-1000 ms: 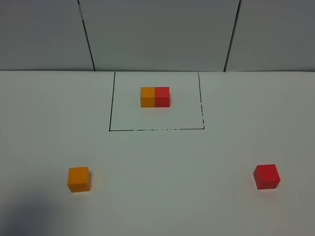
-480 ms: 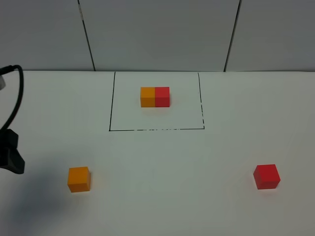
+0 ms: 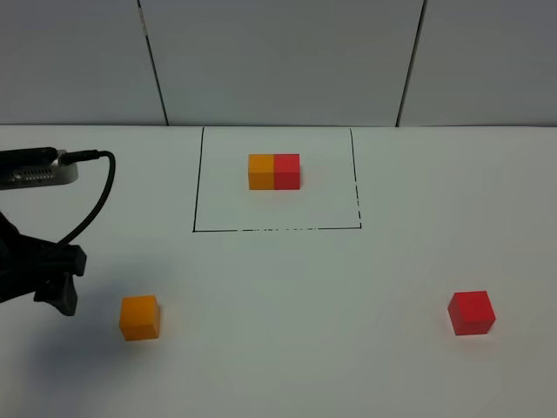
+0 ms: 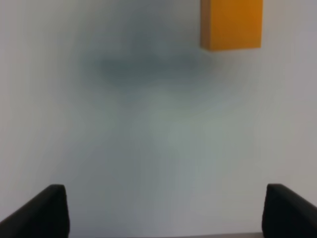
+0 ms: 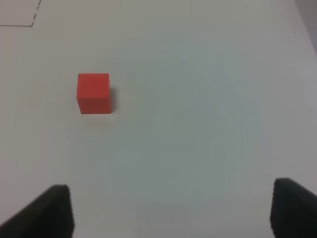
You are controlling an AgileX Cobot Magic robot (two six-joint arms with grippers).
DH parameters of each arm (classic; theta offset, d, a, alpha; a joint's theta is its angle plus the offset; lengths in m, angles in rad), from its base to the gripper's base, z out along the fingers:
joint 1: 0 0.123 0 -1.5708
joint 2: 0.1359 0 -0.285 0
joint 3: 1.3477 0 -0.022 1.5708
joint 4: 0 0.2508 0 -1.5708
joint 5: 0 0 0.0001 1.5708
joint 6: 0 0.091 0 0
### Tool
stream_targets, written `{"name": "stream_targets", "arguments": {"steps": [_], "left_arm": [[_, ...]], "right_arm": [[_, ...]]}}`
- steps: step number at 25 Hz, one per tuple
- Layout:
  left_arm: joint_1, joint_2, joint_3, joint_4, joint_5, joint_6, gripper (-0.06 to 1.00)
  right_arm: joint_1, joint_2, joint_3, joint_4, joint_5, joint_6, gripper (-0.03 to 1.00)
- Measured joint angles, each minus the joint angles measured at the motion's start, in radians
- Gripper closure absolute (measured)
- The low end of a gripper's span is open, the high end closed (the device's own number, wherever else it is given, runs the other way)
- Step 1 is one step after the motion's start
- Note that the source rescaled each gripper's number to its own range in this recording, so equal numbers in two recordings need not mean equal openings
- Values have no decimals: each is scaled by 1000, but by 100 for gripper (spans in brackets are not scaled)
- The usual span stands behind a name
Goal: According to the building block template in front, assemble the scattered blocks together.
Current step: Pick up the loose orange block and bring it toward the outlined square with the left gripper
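The template, an orange cube joined to a red cube (image 3: 274,171), stands at the back inside a thin black drawn rectangle (image 3: 197,187). A loose orange cube (image 3: 139,317) lies at the front left and also shows in the left wrist view (image 4: 231,25). A loose red cube (image 3: 472,313) lies at the front right and also shows in the right wrist view (image 5: 93,93). My left gripper (image 3: 71,280) (image 4: 163,213) is open and empty, just left of the orange cube and apart from it. My right gripper (image 5: 171,210) is open and empty, well short of the red cube, and is out of the exterior view.
The white table (image 3: 287,287) ends at a grey panelled wall (image 3: 278,61) behind the template. The left arm's black cable (image 3: 100,187) loops above the table at the left edge. A corner of the drawn rectangle (image 5: 34,19) shows in the right wrist view.
My left arm has come into the exterior view from the left edge and moved right toward the orange cube. The cubes and the template have not moved.
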Motion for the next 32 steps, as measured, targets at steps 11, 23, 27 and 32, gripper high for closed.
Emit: {"name": "stream_targets", "arguments": {"steps": [11,23,27,32], "left_arm": [[-1,208,0,-111,-213,63,19],[-75,341,0,-137,-315,53,19],[-81,355,0,-133,-314,26,19],[-81,374,0,-72,-297,-9,19]], "right_arm": [[0,0,0,0,0,0,34],[0,0,0,0,0,0,34],[0,0,0,0,0,0,34],[0,0,0,0,0,0,34]]}}
